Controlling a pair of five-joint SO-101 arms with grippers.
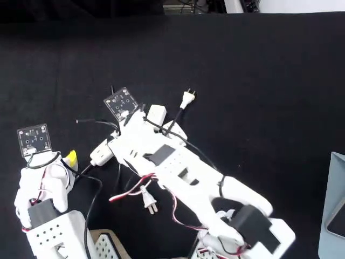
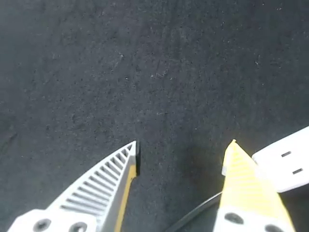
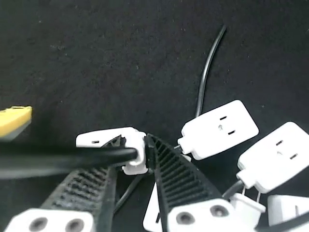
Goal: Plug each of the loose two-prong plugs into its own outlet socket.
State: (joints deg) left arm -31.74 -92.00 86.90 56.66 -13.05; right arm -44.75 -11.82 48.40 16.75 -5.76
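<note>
Black cloth covered the table (image 1: 259, 81), and the white plugs and sockets stood out sharply against it. The left gripper (image 2: 184, 145) hung over bare cloth at the near left with its white and yellow fingers spread wide and nothing between them. A white socket (image 2: 285, 164), two slots facing up, lay just to the right of the yellow finger (image 2: 241, 174); from above, this socket (image 1: 101, 152) sat between the left arm (image 1: 46, 199) and the tip of the right arm (image 1: 178, 167). The right arm stretched from the near right toward the middle of the table. The right gripper (image 3: 133, 145) had its black fingers drawn close together on a white cord-end piece (image 3: 131, 162) where a black cord (image 3: 58, 162) met it; whether that piece was a plug or the end of a socket could not be told. Just right of that grip lay two more sockets, close together but not touching, both slots-up. One loose plug (image 1: 187, 99) lay on the far side of the right arm, its prongs pointing far and right, a black cord trailing back toward the arm. A second loose plug (image 1: 149, 200) lay on the near side of that arm, beside its red and white wires, prongs pointing near and right. Neither loose plug sat in a socket.
</note>
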